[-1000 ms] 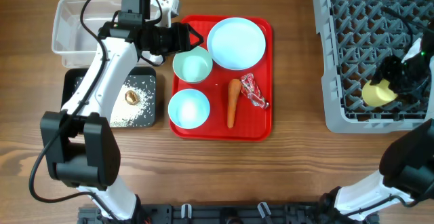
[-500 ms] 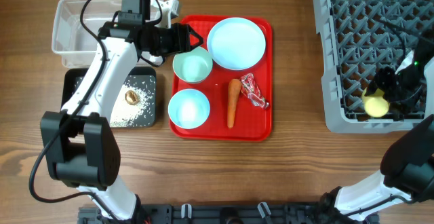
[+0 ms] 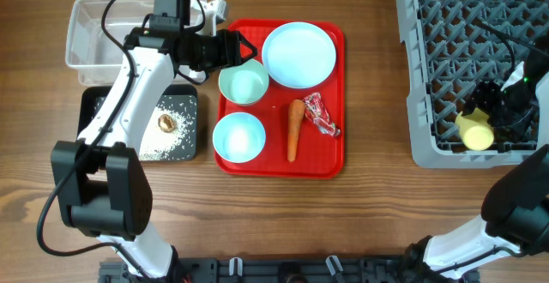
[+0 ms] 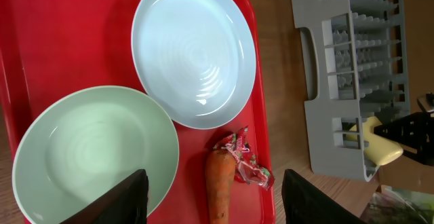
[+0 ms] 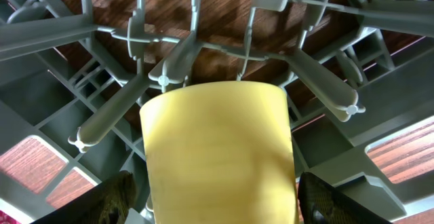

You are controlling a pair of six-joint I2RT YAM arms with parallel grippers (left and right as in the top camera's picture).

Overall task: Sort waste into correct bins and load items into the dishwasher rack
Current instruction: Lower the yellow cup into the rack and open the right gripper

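Overhead, the red tray (image 3: 334, 159) is seen at the middle of the wooden table (image 3: 386, 214). On it, the pale-blue plate (image 3: 298, 54) is found at 1 o'clock, the mint bowl (image 3: 244, 84) at 10 o'clock, the second bowl (image 3: 238, 137) at 7 o'clock, the carrot (image 3: 294, 130) at 5 o'clock and the red-and-silver wrapper (image 3: 320, 114) at 4 o'clock, just beside the carrot's top.

The left gripper (image 3: 247, 53) is held over the mint bowl's 12 o'clock rim. In the left wrist view its 2 fingers (image 4: 122, 200) are spread wide, and nothing is gripped between them.

The clear tub (image 3: 90, 43) is placed at the table's 10 o'clock, with the black tray (image 3: 190, 150) just beside it at 9 o'clock. White rice (image 3: 176, 111) and a brown lump (image 3: 166, 123) are scattered in the black tray.

The grey rack (image 3: 429, 60) is set at the table's 2 o'clock. The yellow cup (image 3: 474, 131) is lodged among the pegs at the 6 o'clock edge of the rack's visible part. The right gripper (image 3: 499, 110) is poised at the cup's 2 o'clock. In the right wrist view its jaws are set wide, 1 on each side of the cup, and a thin gap is seen at the left side.
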